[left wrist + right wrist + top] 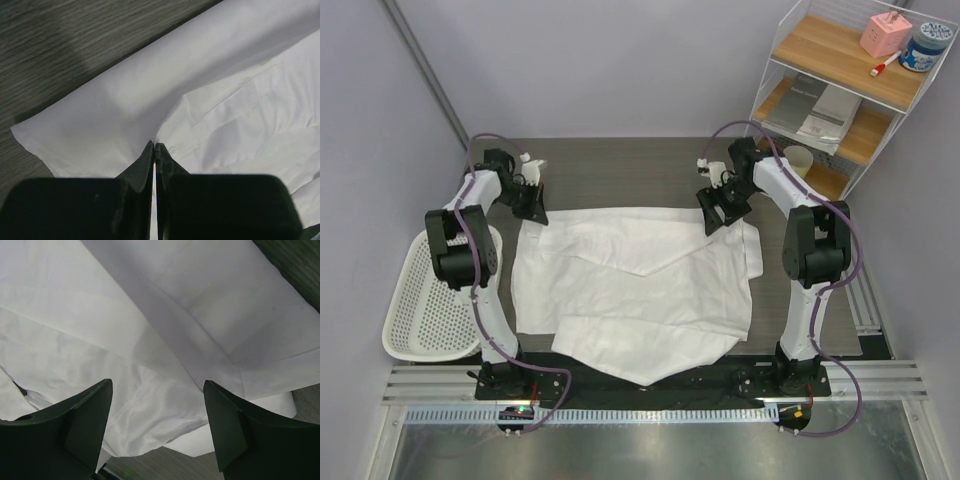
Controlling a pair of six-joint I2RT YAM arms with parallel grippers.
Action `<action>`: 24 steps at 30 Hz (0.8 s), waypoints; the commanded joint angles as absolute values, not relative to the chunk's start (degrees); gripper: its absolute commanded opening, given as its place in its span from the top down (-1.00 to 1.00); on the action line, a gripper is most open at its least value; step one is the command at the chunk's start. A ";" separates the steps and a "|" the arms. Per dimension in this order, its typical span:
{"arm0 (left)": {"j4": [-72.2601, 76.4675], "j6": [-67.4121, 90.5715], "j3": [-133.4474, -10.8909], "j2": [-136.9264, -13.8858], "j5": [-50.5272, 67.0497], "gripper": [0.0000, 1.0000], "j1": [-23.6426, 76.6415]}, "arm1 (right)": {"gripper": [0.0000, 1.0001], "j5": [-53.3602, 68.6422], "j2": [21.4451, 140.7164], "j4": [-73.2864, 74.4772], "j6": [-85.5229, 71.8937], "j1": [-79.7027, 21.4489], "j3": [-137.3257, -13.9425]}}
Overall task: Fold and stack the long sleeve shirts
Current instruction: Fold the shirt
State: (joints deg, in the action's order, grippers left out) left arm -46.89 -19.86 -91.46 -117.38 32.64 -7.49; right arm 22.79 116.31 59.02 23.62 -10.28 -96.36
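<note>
1. The left tool (154, 146) has its fingers pressed together, tips down on the white cloth where a crease runs up to them. Whether any cloth is caught between them cannot be told.
2. The right tool (157, 385) is spread wide above the cloth, with nothing between its fingers.
3. One long sleeve shirt (640, 290) can be made out. It lies flat across the middle of the dark wood-grain bench (620, 170), with parts folded over itself. The left tool is at its far left corner and the right tool is at its far right corner.
4. One white perforated basket (420, 310) sits at the near left, just beside the left arm.
5. One white wire rack (775, 60) with three wooden shelves stands at the far right.
6. The top shelf holds three things: a pink box (885, 35), a blue jar with a pale lid (925, 48) and a small red-and-white object (882, 68).
7. The middle shelf holds grey-white flat booklets (820, 105). Their number is unclear.
8. The bottom shelf holds one pale cup (798, 160).
9. The jar's label is too small to read.
</note>
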 commanded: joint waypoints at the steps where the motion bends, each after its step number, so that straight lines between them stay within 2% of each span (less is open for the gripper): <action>1: -45.53 -18.28 -90.88 -117.34 29.80 0.94 -7.65 | -0.57 21.53 116.02 59.50 23.64 -10.11 -99.58; 2: -45.01 -17.85 -90.62 -116.99 28.75 0.85 -7.65 | -0.57 21.45 116.10 59.33 23.47 -10.02 -100.02; 3: -44.13 -16.80 -90.53 -116.98 28.31 0.63 -7.65 | -0.58 20.92 116.19 59.33 22.94 -10.11 -100.28; 6: -43.51 -16.26 -90.53 -115.76 28.04 0.38 -7.65 | -0.59 19.87 115.67 58.98 22.76 -10.11 -101.25; 8: -42.54 -16.87 -89.65 -113.30 28.56 0.33 -7.65 | -0.59 19.51 114.96 58.89 22.76 -10.11 -101.60; 11: -43.76 -18.45 -88.95 -110.83 28.83 0.14 -7.47 | -0.59 19.95 113.12 58.19 22.68 -10.28 -101.16; 17: -44.91 -19.69 -86.40 -110.30 27.16 0.03 -6.16 | -0.49 21.71 112.94 57.83 22.50 -13.53 -100.02; 24: -43.86 -18.81 -85.43 -113.38 23.64 0.06 -4.05 | -0.43 20.48 116.54 54.76 21.88 -16.26 -97.82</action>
